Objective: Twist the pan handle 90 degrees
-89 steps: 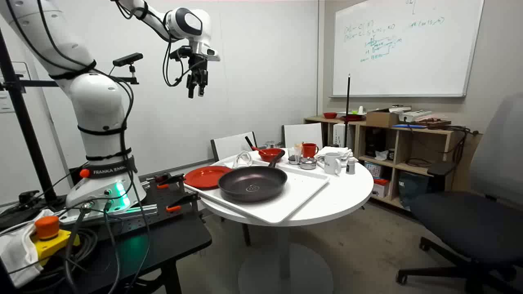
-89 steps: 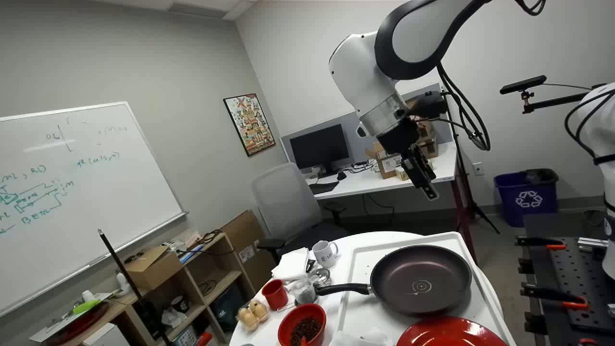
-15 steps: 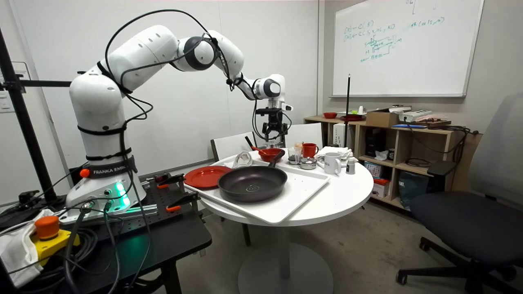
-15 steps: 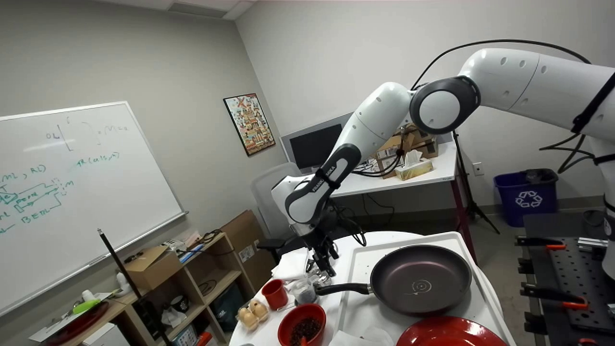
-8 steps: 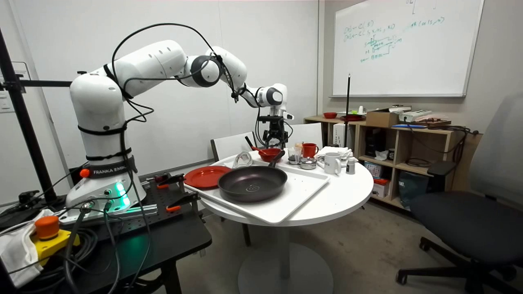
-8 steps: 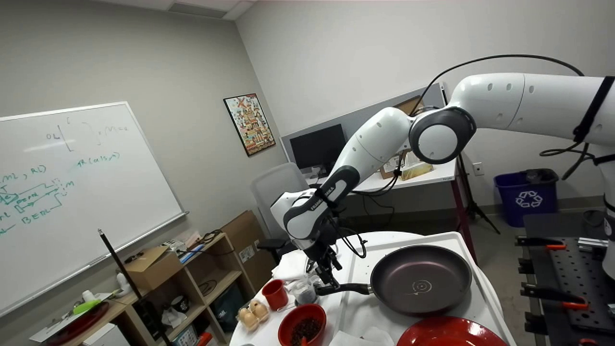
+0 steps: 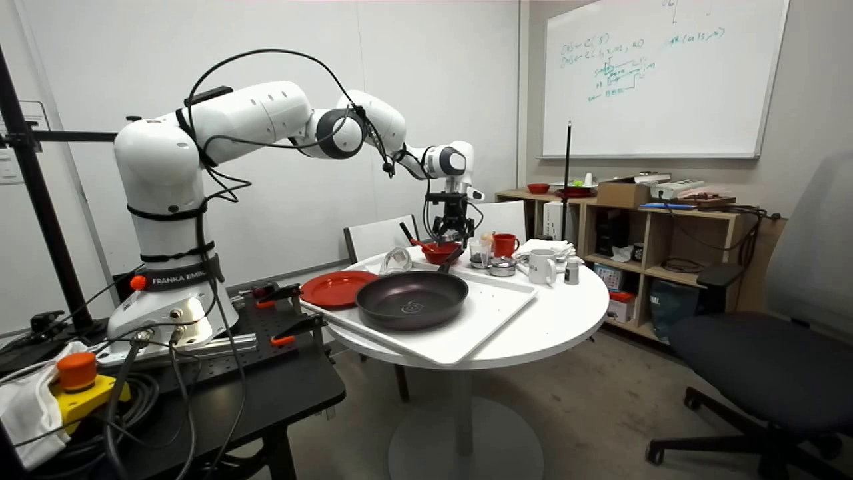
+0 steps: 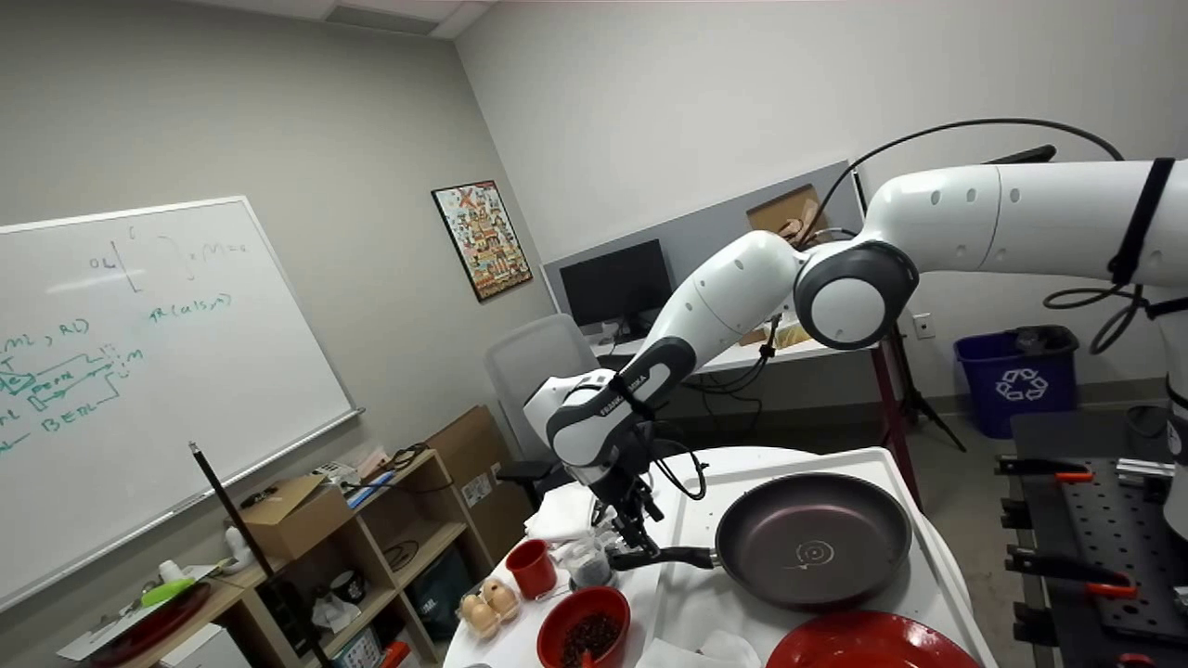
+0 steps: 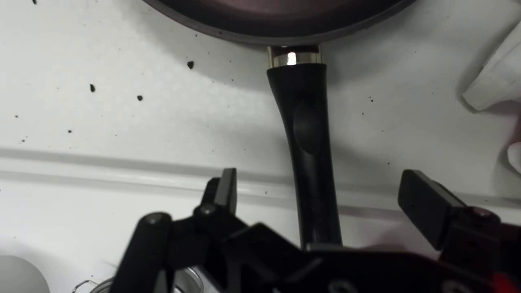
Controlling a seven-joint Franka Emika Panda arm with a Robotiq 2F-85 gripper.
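The black pan [image 7: 413, 300] rests on a white tray, its handle [image 8: 685, 556] reaching out past the tray's rim over the round table. Seen in the wrist view, the pan handle [image 9: 311, 162] runs down between the two fingers of my gripper [image 9: 318, 181], with a gap on either side. The fingers [image 9: 226, 191] are spread wide and grip nothing. In both exterior views the gripper [image 8: 647, 533] is low over the outer part of the handle, pointing down. The handle's far end is hidden behind the gripper body in the wrist view.
A red plate [image 7: 336, 289] overlaps the tray [image 7: 496, 310] beside the pan. Close to the handle's end stand a red bowl [image 8: 563, 620], a red mug [image 8: 532, 568] and a metal tin [image 7: 502, 267]. Farther along are a pale mug [image 7: 542, 267] and eggs [image 8: 487, 610].
From high up near the robot's base, my arm has reached out over the table. Over the last second the open gripper has come down around the handle. The pan has not moved.
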